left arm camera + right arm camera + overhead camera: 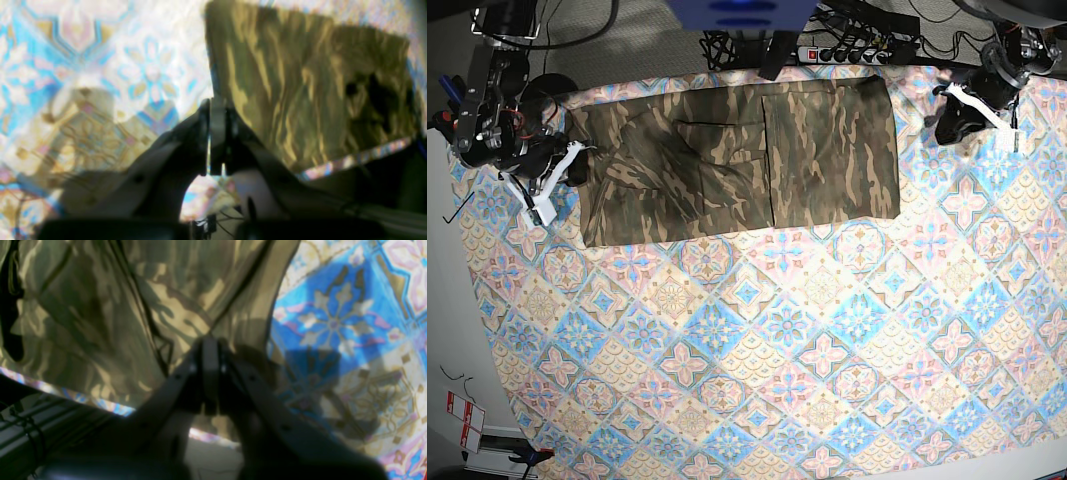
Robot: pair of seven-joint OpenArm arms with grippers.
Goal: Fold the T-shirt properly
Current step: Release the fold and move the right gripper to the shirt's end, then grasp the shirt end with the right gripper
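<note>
The camouflage T-shirt [737,160] lies flat as a long folded rectangle along the far side of the table. In the base view my right gripper [574,158] sits at the shirt's left edge. In the right wrist view it [210,343] is shut, with creases in the shirt [100,316] running to its tip, but it hovers empty above the cloth. My left gripper [945,124] hangs off the shirt's right end, apart from it. In the left wrist view it [212,106] is shut and empty, beside the shirt's edge [300,93].
The pastel blue-pink tablecloth [827,350] covers the whole table. A power strip [847,52] and cables lie beyond the far edge. The table's left edge runs just behind my right arm [487,120].
</note>
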